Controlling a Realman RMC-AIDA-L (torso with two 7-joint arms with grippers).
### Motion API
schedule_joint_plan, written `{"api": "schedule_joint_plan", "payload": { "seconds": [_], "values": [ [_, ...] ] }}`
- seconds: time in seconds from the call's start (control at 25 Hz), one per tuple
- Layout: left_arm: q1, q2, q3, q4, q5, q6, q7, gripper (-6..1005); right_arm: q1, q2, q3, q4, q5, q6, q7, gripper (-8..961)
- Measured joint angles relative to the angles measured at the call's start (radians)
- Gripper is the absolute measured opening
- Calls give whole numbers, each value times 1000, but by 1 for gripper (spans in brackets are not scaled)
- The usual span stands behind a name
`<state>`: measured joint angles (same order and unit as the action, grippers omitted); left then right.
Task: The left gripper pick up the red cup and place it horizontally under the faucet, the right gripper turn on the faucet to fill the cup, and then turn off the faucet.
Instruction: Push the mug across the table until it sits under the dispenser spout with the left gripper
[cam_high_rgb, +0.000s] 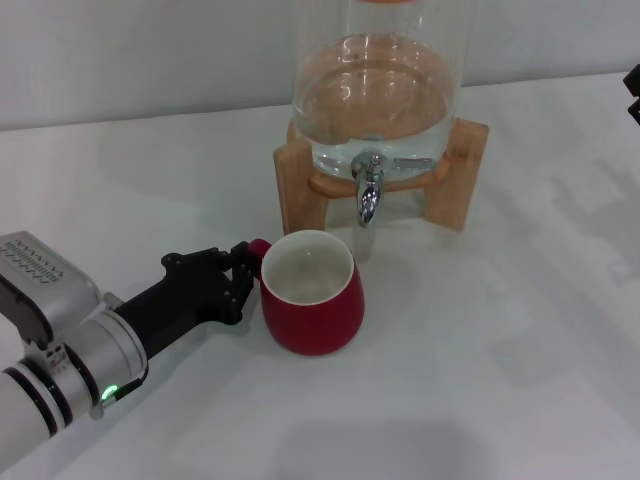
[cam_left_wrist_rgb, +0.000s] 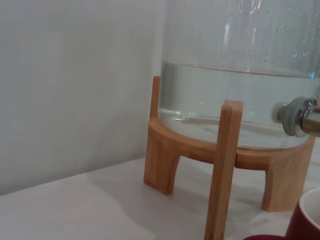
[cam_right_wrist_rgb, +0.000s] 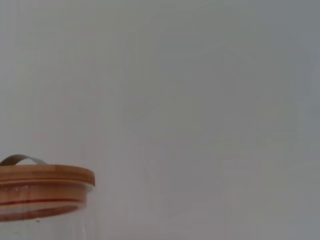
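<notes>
The red cup (cam_high_rgb: 312, 296) stands upright on the white table, its white inside empty, just in front of and below the faucet (cam_high_rgb: 368, 188). The faucet's chrome spout points down from the glass water jar (cam_high_rgb: 375, 90) on its wooden stand (cam_high_rgb: 296, 180). My left gripper (cam_high_rgb: 243, 280) reaches in from the lower left and sits right at the cup's small handle (cam_high_rgb: 259, 246). In the left wrist view the cup's rim (cam_left_wrist_rgb: 306, 220) shows close by, with the faucet's base (cam_left_wrist_rgb: 299, 116) above it. A black bit of the right gripper (cam_high_rgb: 634, 95) shows at the far right edge.
The jar is partly filled with water and its wooden lid (cam_right_wrist_rgb: 42, 176) appears in the right wrist view, against a pale wall. The white table (cam_high_rgb: 500, 380) spreads out in front of and to the right of the cup.
</notes>
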<state>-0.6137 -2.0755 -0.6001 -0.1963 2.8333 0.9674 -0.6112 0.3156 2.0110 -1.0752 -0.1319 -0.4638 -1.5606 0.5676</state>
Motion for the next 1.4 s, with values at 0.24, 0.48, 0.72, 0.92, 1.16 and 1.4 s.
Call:
{"api": "schedule_joint_plan", "payload": {
  "seconds": [0.24,0.48,0.72,0.92,1.16,1.4],
  "values": [
    [-1,0,0,1,0,-1,-11,115,0,0,0,0,-1,-3,0,767],
    [-6,0,-1,0,0,-8,-13,115,1,0,0,0,-1,-4,0,767],
    [-23,0,-1,-2,0,-27,-20,115,1,0,-1,11,-1,-4,-1,767],
    [-42,0,0,-3,0,-40,-25,115,0,0,-2,15,-2,-5,-1,767],
    [-58,0,21,-4,0,-51,-35,115,-3,0,-2,19,-2,-7,-1,767],
    [-65,-2,33,-6,0,-52,-38,115,-2,0,-1,25,-3,-16,-1,767]
  ]
}}
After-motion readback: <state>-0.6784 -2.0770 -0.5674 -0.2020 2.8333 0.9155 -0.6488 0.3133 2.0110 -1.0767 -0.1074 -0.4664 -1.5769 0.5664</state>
